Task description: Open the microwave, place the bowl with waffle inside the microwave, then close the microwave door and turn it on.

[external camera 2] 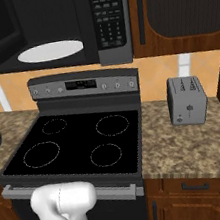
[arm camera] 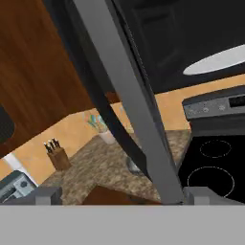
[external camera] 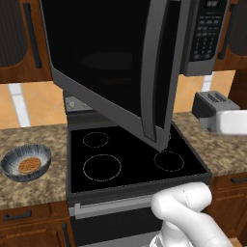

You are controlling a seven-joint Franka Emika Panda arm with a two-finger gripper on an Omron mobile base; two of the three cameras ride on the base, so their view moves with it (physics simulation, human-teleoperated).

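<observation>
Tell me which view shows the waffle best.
The left base view: the waffle lies in plain sight inside the bowl on the counter left of the stove. The right base view catches just the bowl's edge with an orange sliver.

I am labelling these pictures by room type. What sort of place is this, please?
A home kitchen, rendered in simulation: a black stove with ring burners, an open microwave above it, and a toaster on a granite counter with wooden cabinets.

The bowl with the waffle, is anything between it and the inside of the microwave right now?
Possibly the microwave door: it is swung open and hangs out over the stove. The bowl, waffle inside, sits on the counter left of the stove, on the door's hinge side, so it would likely have to go around it to the white plate.
</observation>
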